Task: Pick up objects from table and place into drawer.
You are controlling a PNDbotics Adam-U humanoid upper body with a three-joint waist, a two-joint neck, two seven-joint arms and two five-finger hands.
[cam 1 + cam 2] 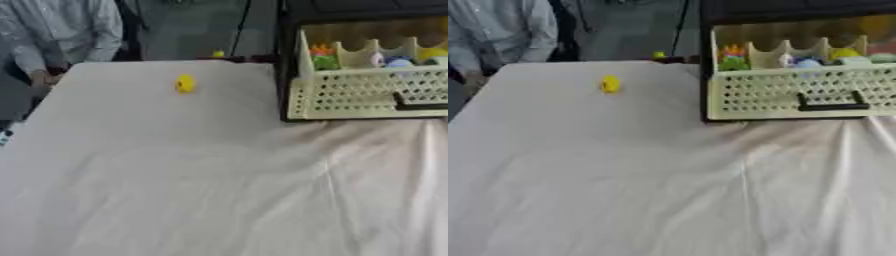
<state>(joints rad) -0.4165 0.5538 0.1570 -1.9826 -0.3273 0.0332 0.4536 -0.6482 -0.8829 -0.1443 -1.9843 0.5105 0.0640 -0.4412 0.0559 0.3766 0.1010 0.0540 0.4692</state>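
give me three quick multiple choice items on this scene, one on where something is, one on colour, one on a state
1. Where does the drawer stand?
A. far right of the table
B. near left corner
C. on the floor

2. What colour is the small toy alone on the cloth?
A. red
B. yellow
C. black

3. What state is the drawer in?
A. shut and empty
B. open with small things inside
C. upside down

Key:
1 A: the perforated cream drawer sits at the far right, beyond the cloth's folds.
2 B: the lone toy is yellow.
3 B: it is pulled out, and coloured things show inside.

Neither robot hand is in view.
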